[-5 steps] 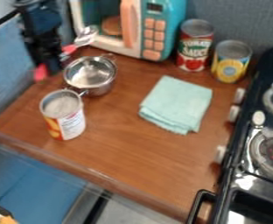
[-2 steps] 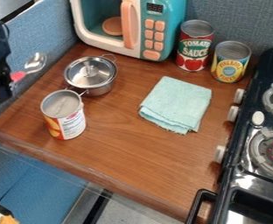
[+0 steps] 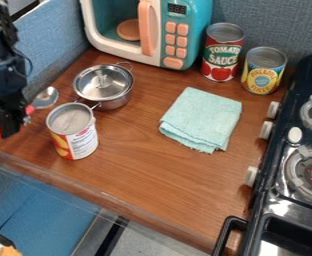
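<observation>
One spoon point(image 3: 46, 98) we log as pinched mid-handle by the end effector point(image 3: 10, 121) at the view's left, near the orange-and-white can point(image 3: 72, 131), presumably leaving its bowl unobstructed.

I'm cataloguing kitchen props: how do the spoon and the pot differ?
The spoon is held aslant in the gripper; the pot stands upright on the counter. The spoon is part pinkish red; the pot is silvery all over. Both have shiny, silvery surfaces.

Spoon point(image 3: 46, 98) in pincer point(image 3: 10, 122); can point(image 3: 73, 131) nearby
</observation>
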Available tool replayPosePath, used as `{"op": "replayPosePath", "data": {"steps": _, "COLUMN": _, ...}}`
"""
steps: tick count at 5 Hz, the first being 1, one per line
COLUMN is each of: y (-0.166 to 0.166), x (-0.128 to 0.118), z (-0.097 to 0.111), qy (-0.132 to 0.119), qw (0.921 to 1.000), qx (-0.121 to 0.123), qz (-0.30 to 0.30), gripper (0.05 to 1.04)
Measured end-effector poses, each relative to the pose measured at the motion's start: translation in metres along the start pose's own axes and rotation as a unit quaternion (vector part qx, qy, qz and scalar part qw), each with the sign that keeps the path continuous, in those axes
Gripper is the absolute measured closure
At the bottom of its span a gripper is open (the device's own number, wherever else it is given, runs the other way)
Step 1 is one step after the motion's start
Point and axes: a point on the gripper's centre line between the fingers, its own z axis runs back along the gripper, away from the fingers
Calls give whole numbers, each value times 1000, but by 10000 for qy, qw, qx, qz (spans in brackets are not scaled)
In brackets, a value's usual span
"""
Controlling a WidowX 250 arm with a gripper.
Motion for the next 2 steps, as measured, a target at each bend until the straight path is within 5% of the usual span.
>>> {"op": "replayPosePath", "data": {"steps": 2, "y": -42, "x": -5, "z": 1, "qy": 74, "qw": 9982, "qx": -264, "qz": -525, "gripper": 655}}
